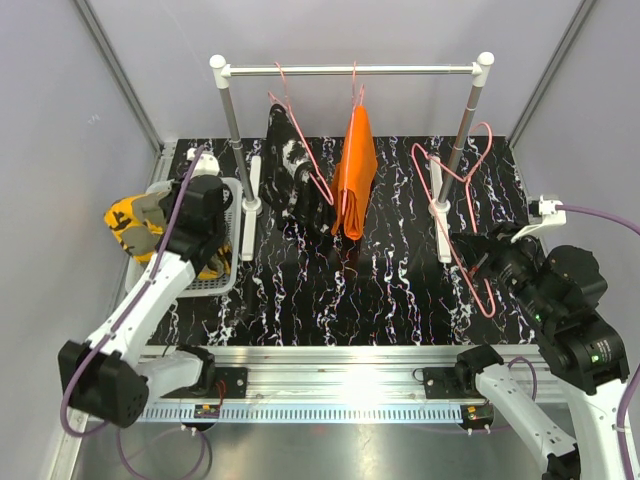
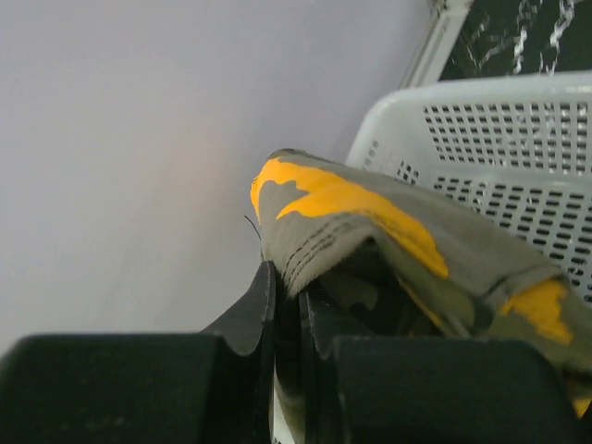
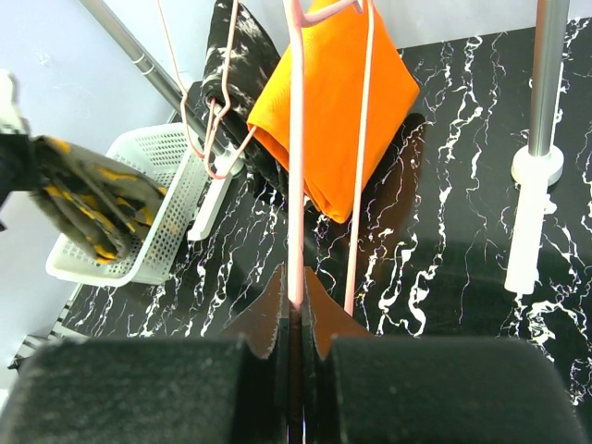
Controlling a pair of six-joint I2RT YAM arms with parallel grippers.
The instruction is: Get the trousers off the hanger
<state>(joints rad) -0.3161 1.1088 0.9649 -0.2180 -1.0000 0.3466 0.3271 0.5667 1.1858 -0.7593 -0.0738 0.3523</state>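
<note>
My left gripper (image 1: 162, 215) (image 2: 287, 277) is shut on the yellow-orange and olive camouflage trousers (image 1: 130, 220) (image 2: 370, 213) (image 3: 88, 199), holding them bunched over the left rim of the white basket (image 1: 232, 262) (image 2: 499, 120) (image 3: 157, 185). Black trousers with white splashes (image 1: 292, 170) (image 3: 231, 55) and plain orange trousers (image 1: 354, 170) (image 3: 333, 102) each hang on a pink hanger from the rack's rod (image 1: 350, 70). My right gripper (image 1: 478, 262) (image 3: 294, 277) is shut on the wire of an empty pink hanger (image 1: 452, 235) (image 3: 296, 185) off the rod, at the right.
The rack's two posts stand on white feet (image 1: 250, 200) (image 1: 441, 210) (image 3: 532, 222) on the black marbled mat (image 1: 380, 290). Grey walls close in the left, right and back. The basket sits at the mat's left edge.
</note>
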